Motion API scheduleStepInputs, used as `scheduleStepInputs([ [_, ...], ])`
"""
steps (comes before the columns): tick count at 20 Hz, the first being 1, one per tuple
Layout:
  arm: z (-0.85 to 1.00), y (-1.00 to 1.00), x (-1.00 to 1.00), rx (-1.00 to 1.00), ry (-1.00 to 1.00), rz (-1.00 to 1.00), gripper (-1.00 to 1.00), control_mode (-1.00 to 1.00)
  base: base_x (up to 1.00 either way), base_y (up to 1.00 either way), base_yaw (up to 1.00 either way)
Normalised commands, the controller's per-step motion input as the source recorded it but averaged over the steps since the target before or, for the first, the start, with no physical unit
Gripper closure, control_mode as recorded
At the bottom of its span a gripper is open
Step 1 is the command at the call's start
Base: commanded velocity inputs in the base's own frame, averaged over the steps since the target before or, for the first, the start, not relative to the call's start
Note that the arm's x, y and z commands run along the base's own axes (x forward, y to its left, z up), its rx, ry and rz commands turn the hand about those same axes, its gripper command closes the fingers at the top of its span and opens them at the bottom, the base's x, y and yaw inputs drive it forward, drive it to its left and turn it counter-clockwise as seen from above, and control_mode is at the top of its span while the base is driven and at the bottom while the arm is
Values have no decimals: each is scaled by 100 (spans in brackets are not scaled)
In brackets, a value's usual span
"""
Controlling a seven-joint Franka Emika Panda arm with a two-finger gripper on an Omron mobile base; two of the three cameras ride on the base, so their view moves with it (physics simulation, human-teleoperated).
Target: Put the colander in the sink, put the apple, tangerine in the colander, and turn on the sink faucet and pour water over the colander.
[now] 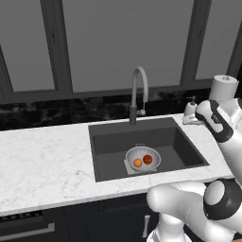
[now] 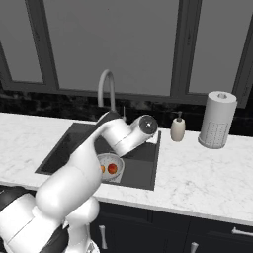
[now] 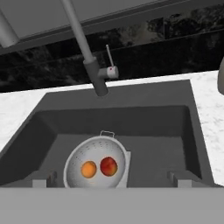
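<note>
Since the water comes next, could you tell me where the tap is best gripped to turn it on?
Grip the thin lever sticking up beside the tap body, above the red-marked knob. Approach from the sink side with open gripper fingers straddling it; it looks slender and free-standing.

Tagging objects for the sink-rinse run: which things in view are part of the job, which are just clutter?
Job:
- colander, in the sink
- apple and tangerine, both in the colander
- sink faucet, no water seen running

Lying about:
- paper-towel roll on the counter
- soap dispenser beside the sink
</note>
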Motion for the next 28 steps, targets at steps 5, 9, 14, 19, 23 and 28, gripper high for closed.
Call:
scheduleStepInputs([
  [5,-1,-35,55,4,-19,4,-100,-100,0,0,0],
  [9,-4,-26,61,5,-14,2,-100,-100,0,0,0],
  [14,-2,-19,64,6,-8,1,-100,-100,0,0,0],
  [19,-1,-7,58,3,0,0,-100,-100,0,0,0],
  [23,0,5,19,0,-9,1,-100,-100,0,0,0],
  [28,-20,28,22,0,-9,0,-100,-100,0,0,0],
])
